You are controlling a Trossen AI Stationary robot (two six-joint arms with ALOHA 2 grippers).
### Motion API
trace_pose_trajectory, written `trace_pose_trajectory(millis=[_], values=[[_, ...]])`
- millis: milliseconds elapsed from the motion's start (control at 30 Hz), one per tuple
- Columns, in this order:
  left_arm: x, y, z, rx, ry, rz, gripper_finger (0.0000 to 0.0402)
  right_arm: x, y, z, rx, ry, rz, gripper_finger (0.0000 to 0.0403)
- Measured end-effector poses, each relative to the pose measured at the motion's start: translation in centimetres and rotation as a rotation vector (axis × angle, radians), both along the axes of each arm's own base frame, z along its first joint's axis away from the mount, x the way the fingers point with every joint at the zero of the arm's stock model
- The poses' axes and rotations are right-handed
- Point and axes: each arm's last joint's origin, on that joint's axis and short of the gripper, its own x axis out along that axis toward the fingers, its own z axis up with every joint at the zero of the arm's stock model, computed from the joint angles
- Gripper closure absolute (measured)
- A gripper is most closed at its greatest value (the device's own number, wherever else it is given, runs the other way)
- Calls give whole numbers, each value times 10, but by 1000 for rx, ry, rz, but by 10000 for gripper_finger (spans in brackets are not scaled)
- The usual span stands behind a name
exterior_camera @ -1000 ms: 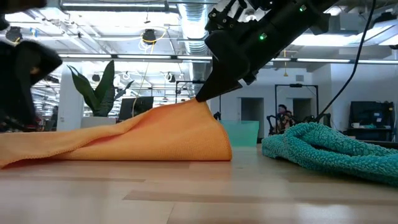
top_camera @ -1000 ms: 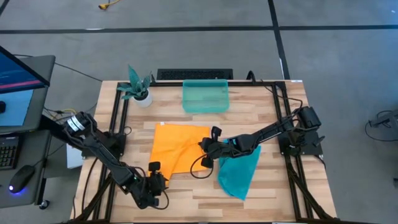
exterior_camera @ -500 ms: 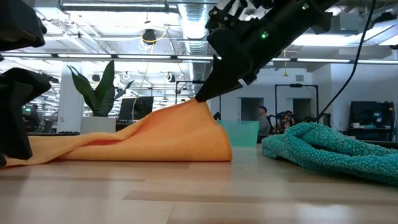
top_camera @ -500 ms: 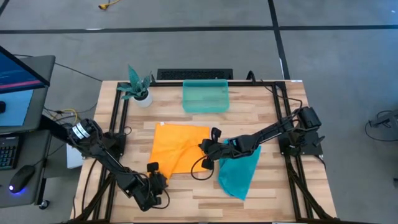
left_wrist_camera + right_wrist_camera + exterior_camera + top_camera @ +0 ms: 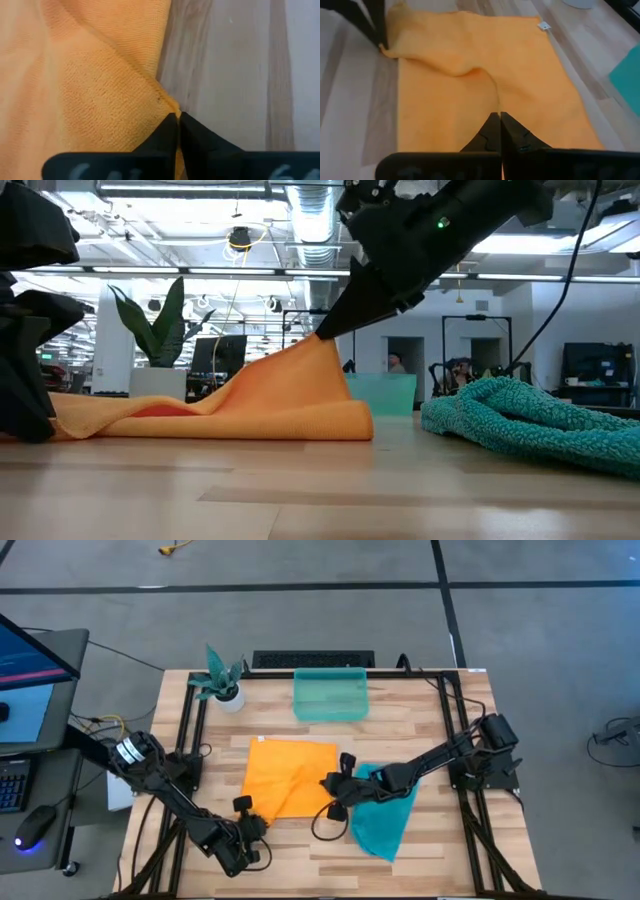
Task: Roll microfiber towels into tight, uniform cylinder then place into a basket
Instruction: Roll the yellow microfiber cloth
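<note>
Pinching opposite corners of the rumpled orange-yellow microfiber towel [image 5: 288,778], left gripper [image 5: 178,119] and right gripper [image 5: 498,118] risk slipping under uneven tension.

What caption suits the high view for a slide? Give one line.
Both grippers, left and right, pinch the orange towel; teal towel and basket wait.

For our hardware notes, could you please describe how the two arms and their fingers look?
Both the left arm and the right arm are slim, black, jointed links with thin black cables looping alongside. The left one has a white band near its base. Each ends in tapered, matte black fingers, and a small green light glows on the right arm's wrist.
</note>
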Motion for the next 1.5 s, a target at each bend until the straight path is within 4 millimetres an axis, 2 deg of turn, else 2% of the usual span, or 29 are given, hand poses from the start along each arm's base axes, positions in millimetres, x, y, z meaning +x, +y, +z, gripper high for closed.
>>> trace_pose_trajectory(millis=[133, 267, 500, 700, 1033, 1333, 1500], values=[[-3, -3, 0, -2, -5, -7, 397, -2, 8, 2, -15, 20, 30, 396], [-6, -10, 5, 5, -9, -9, 399, 2, 20, 17, -37, 52, 62, 396], [-3, -29, 38, 95, -44, -10, 401, 1, 45, 38, -63, 50, 112, 396], [-9, -41, 67, 148, -59, 18, 401, -2, 64, 54, -67, 43, 157, 396], [-34, -52, 102, 159, -93, 129, 401, -7, 94, 81, -40, -20, 227, 394], [-55, -54, 122, 189, -112, 187, 401, -15, 119, 100, -41, -71, 309, 395], [-63, -51, 130, 199, -137, 249, 401, -20, 127, 103, -45, -81, 339, 394]])
